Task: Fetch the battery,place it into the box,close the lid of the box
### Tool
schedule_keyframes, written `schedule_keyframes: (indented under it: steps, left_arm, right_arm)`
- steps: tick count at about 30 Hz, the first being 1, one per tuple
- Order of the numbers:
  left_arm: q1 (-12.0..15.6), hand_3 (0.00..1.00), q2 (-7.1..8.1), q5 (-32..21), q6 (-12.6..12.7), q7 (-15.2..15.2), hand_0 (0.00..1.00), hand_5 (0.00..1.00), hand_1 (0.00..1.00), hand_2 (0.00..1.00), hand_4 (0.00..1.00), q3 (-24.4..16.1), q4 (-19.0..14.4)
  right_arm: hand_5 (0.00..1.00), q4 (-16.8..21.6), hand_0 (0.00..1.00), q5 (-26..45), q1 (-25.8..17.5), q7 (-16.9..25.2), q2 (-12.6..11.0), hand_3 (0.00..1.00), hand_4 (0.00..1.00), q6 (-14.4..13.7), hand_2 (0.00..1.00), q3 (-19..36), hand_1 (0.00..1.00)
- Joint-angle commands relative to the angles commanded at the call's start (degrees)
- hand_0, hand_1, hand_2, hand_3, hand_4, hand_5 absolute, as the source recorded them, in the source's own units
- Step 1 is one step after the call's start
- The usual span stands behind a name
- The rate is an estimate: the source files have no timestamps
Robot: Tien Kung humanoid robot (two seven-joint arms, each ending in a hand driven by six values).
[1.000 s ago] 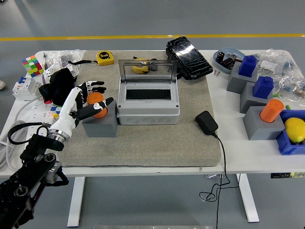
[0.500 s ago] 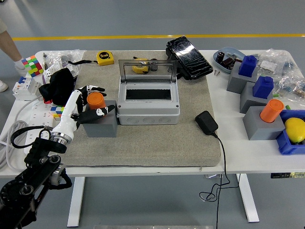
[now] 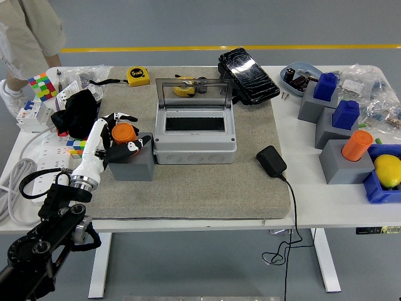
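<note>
The battery point(image 3: 124, 132) is an orange cylinder standing in a grey block point(image 3: 133, 165) on the grey mat, left of the box. My left hand point(image 3: 121, 133) reaches in from the lower left. Its fingers curl around the back of the battery and its thumb point(image 3: 135, 146) lies across the front. The battery still sits in the block. The grey box point(image 3: 194, 146) stands at the mat's centre, its clear lid point(image 3: 193, 93) upright and open, its inside dark. My right arm is out of view.
A black adapter point(image 3: 271, 160) with its cable lies right of the box. A black pack point(image 3: 248, 75) and a yellow tape measure point(image 3: 138, 76) lie behind. Grey blocks with blue and orange cylinders point(image 3: 357, 145) stand at the right. A person's legs point(image 3: 30, 31) show top left.
My left hand dropped from open above the block and closed its fingers around the battery. A person has walked into view at the top left.
</note>
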Motion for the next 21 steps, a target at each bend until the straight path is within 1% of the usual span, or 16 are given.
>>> schedule_keyframes:
  steps: [2, 3, 8, 9, 14, 15, 20, 21]
  left_arm:
    - [-0.25, 0.411, -0.25, -0.54, 0.27, -0.63, 0.313, 0.002, 0.337, 0.327, 0.849, 0.20, 0.58]
    - [-0.37, 0.345, -0.35, -0.82, 0.41, -0.92, 0.244, 0.002, 0.284, 0.286, 0.789, 0.27, 0.83]
    - [-1.10, 0.345, -0.97, -2.14, 1.12, -2.00, 0.244, 0.002, 0.284, 0.286, 0.789, 0.64, 2.05]
    - [-1.28, 0.260, -1.10, -2.31, 1.21, -2.14, 0.221, 0.002, 0.218, 0.239, 0.748, 0.70, 2.25]
    - [-2.08, 0.260, -1.82, -2.52, 1.39, -2.49, 0.221, 0.002, 0.218, 0.239, 0.748, 1.18, 3.12]
    - [-2.23, 0.229, -2.01, -2.55, 1.44, -2.62, 0.198, 0.002, 0.182, 0.186, 0.730, 1.23, 3.27]
    - [-2.63, 0.229, -2.50, -2.31, 1.73, -3.25, 0.198, 0.002, 0.182, 0.186, 0.730, 1.17, 3.29]
    - [-2.68, 0.217, -2.53, -2.13, 1.78, -3.33, 0.185, 0.002, 0.157, 0.168, 0.723, 1.07, 3.22]
  right_arm:
    - [0.478, 0.00, 0.563, 0.05, 0.01, 0.09, -0.01, 0.546, 0.921, -0.03, 0.572, -0.07, 0.593]
    - [0.476, 0.00, 0.561, 0.10, 0.00, 0.13, -0.02, 0.545, 0.921, -0.05, 0.571, -0.12, 0.593]
    - [0.476, -0.01, 0.561, 0.22, 0.02, 0.24, -0.09, 0.545, 0.921, -0.07, 0.571, -0.47, 0.593]
    - [0.476, 0.00, 0.560, 0.22, 0.09, 0.26, -0.11, 0.546, 0.920, -0.08, 0.570, -0.54, 0.592]
    - [0.476, 0.02, 0.560, 0.27, 0.21, 0.39, -0.11, 0.546, 0.920, -0.09, 0.570, -0.66, 0.592]
    - [0.474, 0.02, 0.562, 0.29, 0.22, 0.45, -0.12, 0.545, 0.920, -0.12, 0.569, -0.66, 0.593]
    - [0.474, 0.01, 0.562, 0.39, 0.21, 0.72, -0.16, 0.545, 0.920, -0.23, 0.569, -0.70, 0.593]
    - [0.473, 0.01, 0.562, 0.39, 0.20, 0.77, -0.16, 0.545, 0.920, -0.25, 0.569, -0.68, 0.592]
